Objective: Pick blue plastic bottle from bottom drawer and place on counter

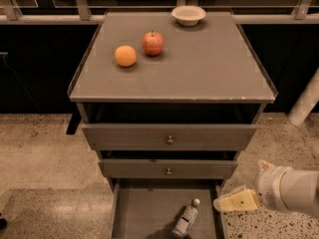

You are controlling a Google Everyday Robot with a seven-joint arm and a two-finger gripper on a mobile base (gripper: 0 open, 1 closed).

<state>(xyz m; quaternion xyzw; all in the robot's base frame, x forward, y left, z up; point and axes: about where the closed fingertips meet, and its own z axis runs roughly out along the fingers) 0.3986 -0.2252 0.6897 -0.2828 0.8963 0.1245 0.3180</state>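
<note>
The blue plastic bottle [186, 219] lies on its side in the open bottom drawer [144, 210], white cap pointing towards the cabinet, near the drawer's right wall. My gripper [234, 201] comes in from the right on a white arm and hangs just above the drawer's right edge, a little right of and above the bottle, not touching it. The counter [199, 63] is the grey square top of the cabinet, above the two shut knobbed drawers.
On the counter stand an orange [125, 56], a red apple [153, 43] and a white bowl [188, 15] at the back edge. A white pole [305, 103] leans at the right. Speckled floor surrounds the cabinet.
</note>
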